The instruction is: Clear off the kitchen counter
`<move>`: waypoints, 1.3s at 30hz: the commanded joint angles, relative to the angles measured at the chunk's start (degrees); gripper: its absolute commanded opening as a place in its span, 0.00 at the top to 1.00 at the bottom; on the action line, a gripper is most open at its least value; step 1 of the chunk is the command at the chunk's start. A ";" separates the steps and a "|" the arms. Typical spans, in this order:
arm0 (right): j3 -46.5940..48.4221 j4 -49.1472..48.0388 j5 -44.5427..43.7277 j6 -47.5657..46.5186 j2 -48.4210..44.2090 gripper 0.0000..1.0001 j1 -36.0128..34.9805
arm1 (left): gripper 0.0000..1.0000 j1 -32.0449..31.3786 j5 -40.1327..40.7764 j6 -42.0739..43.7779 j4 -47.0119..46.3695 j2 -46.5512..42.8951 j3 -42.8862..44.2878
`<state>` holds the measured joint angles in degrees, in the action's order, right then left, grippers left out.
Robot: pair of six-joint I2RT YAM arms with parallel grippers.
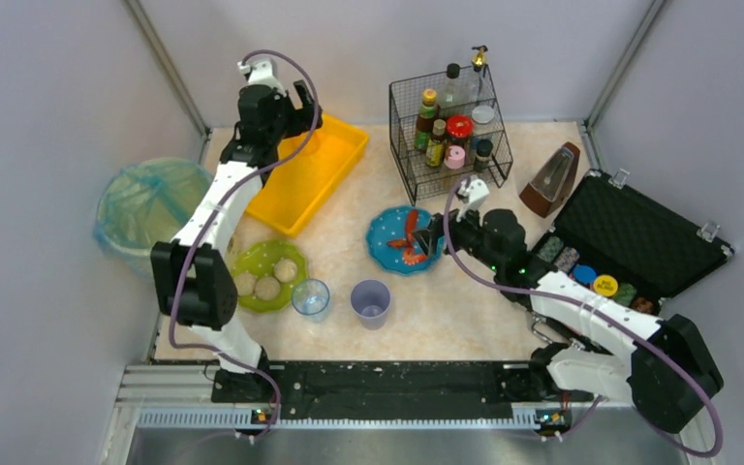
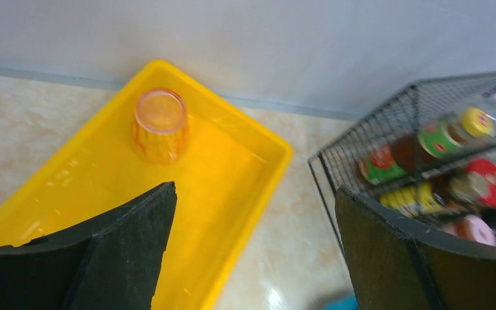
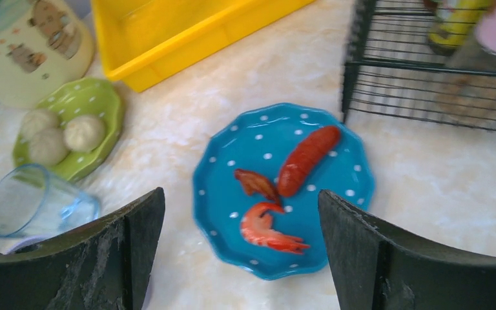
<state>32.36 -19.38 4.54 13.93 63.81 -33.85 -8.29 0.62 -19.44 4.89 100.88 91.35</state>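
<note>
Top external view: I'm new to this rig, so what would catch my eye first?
The bright yellow tray at back left, holding an orange cup. Next, the blue polka-dot plate in the middle with a sausage and a shrimp, and the wire rack crammed with bottles behind it.

Two plates (image 1: 406, 239) (image 1: 263, 274), three cups (image 1: 311, 297) (image 1: 371, 301) (one orange (image 2: 160, 123))

a bare strip of the beige marbled kitchen counter (image 1: 373, 189) is left between the yellow rectangular plastic tray (image 1: 325, 170) and the black wire basket of bottles (image 1: 405, 160). the near middle is blocked by a clear glass tumbler (image 1: 311, 297) and a lilac plastic cup (image 1: 371, 302), set just beside each other. open counter is seen right of the cup. the right edge is taken up by an open black case (image 1: 639, 242).
</note>
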 commanded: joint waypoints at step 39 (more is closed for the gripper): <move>60.58 41.36 2.70 -5.22 50.91 0.45 -28.80 | 0.01 -1.64 19.69 -1.09 20.16 -74.51 -47.18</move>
<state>87.55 19.20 6.46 8.62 111.61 -61.69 -10.13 16.78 -21.21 28.47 27.49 44.23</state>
